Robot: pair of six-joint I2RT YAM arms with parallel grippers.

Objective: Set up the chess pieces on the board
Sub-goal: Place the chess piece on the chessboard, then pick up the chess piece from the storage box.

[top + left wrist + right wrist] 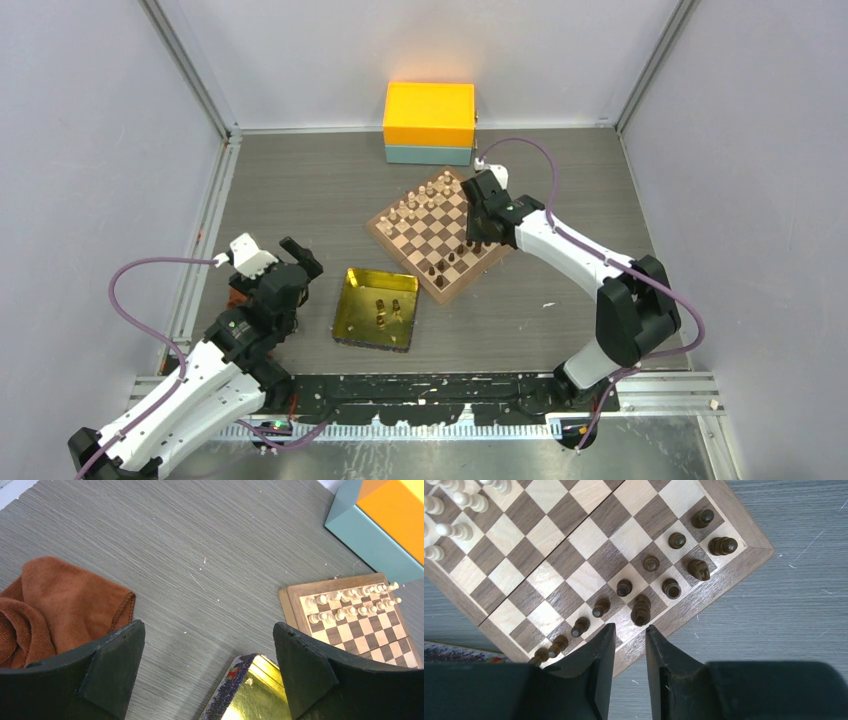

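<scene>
Top view, right claw: My right gripper (474,238) hangs over the right side of the board (420,240), above the dark chess pieces (449,260) ranked along its near-right edge.
Top view, supply: A few more dark men lie in the gold tray (342,312), near-left of the board. My left gripper (290,262) sits well off to the left.
Left wrist: The left jaws are spread wide with nothing in them. A rust cloth (50,600) lies at left, the tray corner and pale chessmen (350,602) at right.
Right wrist: The fingers (606,645) stand a narrow slot apart and grip nothing. A tall dark piece (640,610) stands just beyond the tips, on the edge row.
Doing it well: I judge that edge row about half filled. I should rise straight up with the slot narrow, so neither finger clips the tall piece or the pawns (600,606) beside it, then reach for the tray.
</scene>
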